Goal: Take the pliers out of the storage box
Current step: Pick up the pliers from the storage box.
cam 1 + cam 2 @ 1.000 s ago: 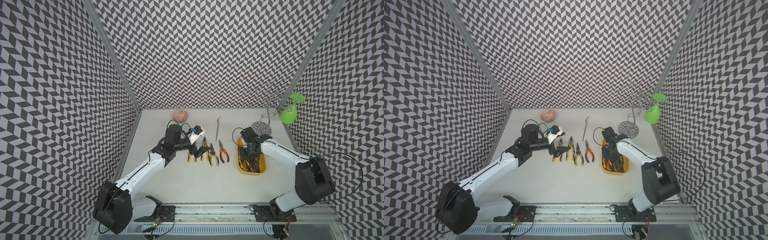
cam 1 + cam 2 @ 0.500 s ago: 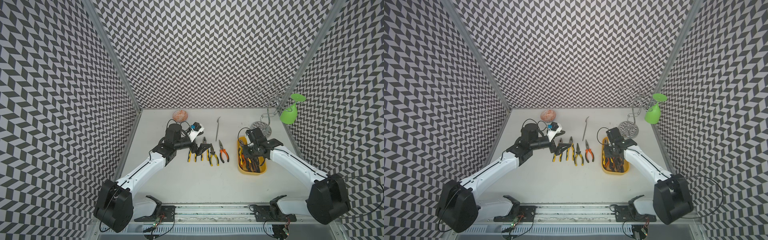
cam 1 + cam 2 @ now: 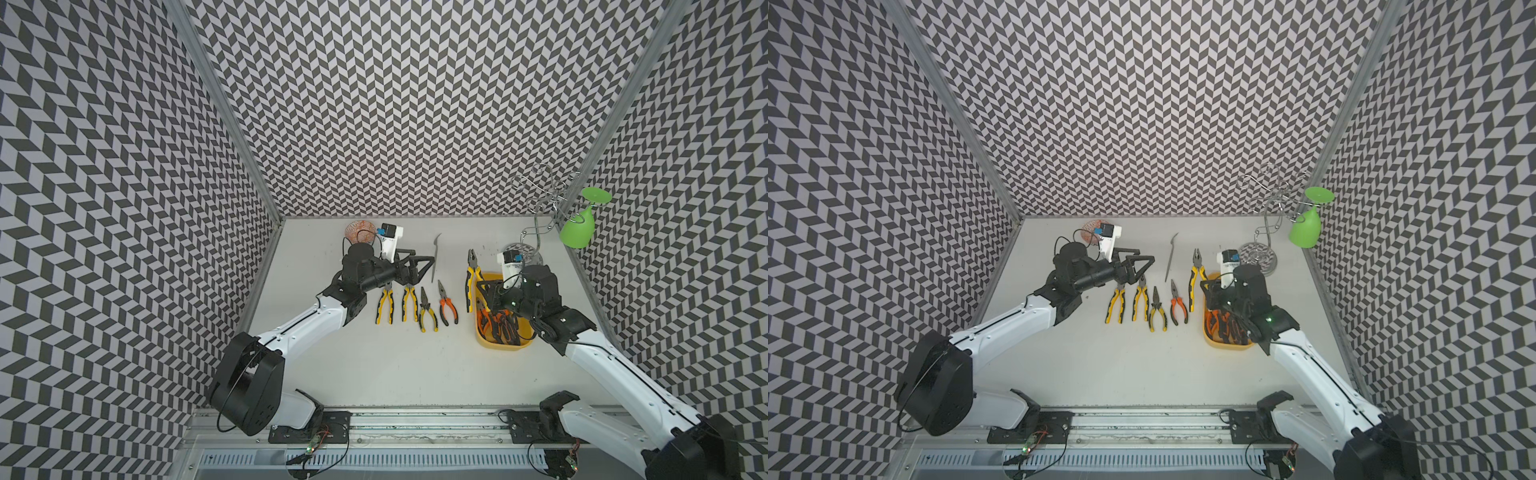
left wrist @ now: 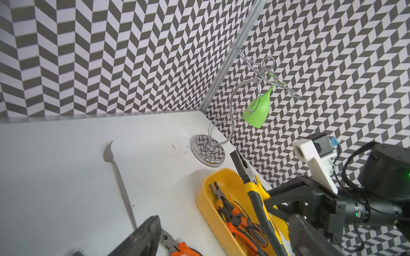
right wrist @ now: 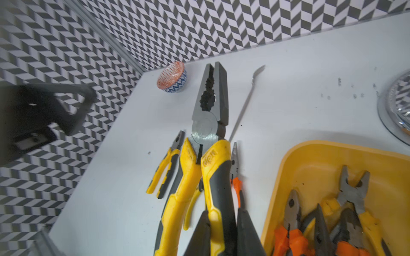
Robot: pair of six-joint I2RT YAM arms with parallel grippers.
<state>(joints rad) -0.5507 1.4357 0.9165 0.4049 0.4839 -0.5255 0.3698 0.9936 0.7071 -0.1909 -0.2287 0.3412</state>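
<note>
Storage box (image 5: 299,168) cropped by frame; pliers (image 3: 498,328) inside partly under R arm (image 3: 540,291).

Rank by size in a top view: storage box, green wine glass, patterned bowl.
1. yellow storage box
2. green wine glass, hung nearer the camera, so unsure
3. orange patterned bowl, partly hidden

Enclosure is three-sided. The back wall (image 3: 399,104), left wall (image 3: 104,208) and right wall (image 3: 706,208) are all papered in a black, grey and white chevron pattern. Bare aluminium corner posts (image 3: 222,108) run up where the walls meet. The white tabletop (image 3: 395,365) is matte, with a few small dark scuffs (image 5: 339,81) near the back. A metal rail (image 3: 415,432) runs along the front edge, with a slotted cable duct (image 3: 374,459) just below. Lighting is even and diffuse, with soft shadows.
</note>
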